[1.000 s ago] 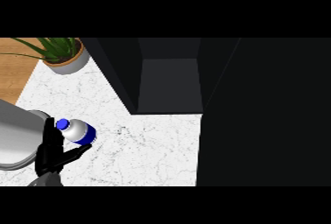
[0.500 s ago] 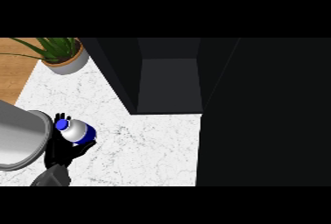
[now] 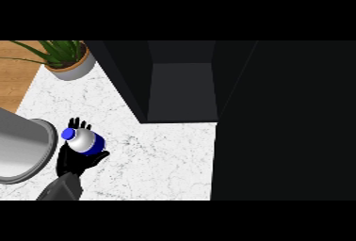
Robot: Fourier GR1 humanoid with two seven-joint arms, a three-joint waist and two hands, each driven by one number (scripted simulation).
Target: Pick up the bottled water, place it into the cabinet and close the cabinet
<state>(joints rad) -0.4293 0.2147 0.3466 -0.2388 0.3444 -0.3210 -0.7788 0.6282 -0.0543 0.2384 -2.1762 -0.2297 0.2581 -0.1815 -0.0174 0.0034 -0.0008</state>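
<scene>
Head view: the left hand (image 3: 75,160) cups the bottled water (image 3: 84,140), fingers still open and extended beyond it, well left of and below the open cabinet (image 3: 182,89). The bottle, blue cap up, sits just right of a grey basin rim (image 3: 40,155). Risk: it may strike the cabinet's wall on approach.

Open marble counter (image 3: 163,155) sits right of the left hand (image 3: 75,161); the grey pot (image 3: 24,148) crowds its left, the cabinet's dark wall (image 3: 125,80) blocks up ahead.
</scene>
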